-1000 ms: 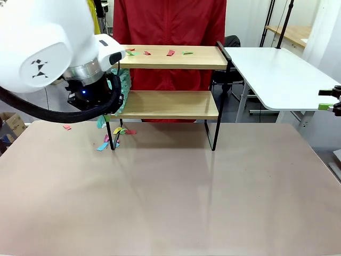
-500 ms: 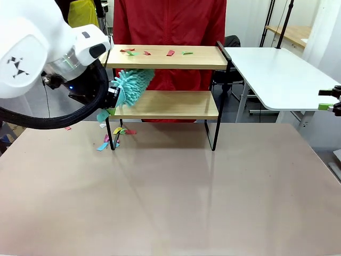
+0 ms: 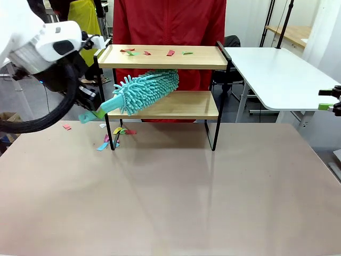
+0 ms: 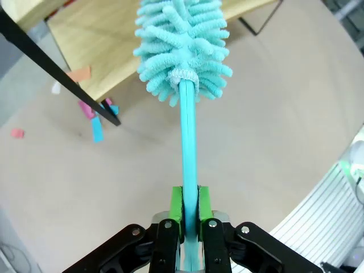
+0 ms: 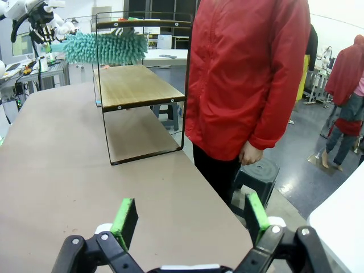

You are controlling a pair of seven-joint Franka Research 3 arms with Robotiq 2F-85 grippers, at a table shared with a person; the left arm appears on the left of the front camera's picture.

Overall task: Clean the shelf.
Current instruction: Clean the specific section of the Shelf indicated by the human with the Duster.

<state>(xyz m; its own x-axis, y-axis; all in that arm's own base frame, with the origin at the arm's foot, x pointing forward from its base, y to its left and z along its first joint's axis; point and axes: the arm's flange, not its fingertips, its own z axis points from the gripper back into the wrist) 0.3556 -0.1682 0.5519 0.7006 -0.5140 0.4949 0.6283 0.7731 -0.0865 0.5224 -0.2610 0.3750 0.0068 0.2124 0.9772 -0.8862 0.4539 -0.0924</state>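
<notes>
The shelf (image 3: pixel 176 104) stands at the table's far side, with two wooden boards in a black frame. Several coloured paper scraps (image 3: pixel 170 53) lie on its top board. My left gripper (image 3: pixel 97 112) is off the shelf's left end, shut on the handle of a turquoise fluffy duster (image 3: pixel 146 89). The duster's head reaches rightward between the two boards, above the lower one. In the left wrist view the green pads (image 4: pixel 176 206) clamp the duster's handle (image 4: pixel 188 153). My right gripper (image 5: pixel 190 219) is open and holds nothing, well off to the shelf's right (image 3: pixel 323 100).
More scraps (image 3: pixel 114 136) lie on the table by the shelf's left legs, one farther left (image 3: pixel 66 127). A person in a red jacket (image 3: pixel 170 21) stands right behind the shelf. A white side table (image 3: pixel 277 74) is at the right.
My left arm has drawn back up and to the left. The duster, at first hidden behind the arm, now points right with its head between the shelf's boards. The right gripper has not moved.
</notes>
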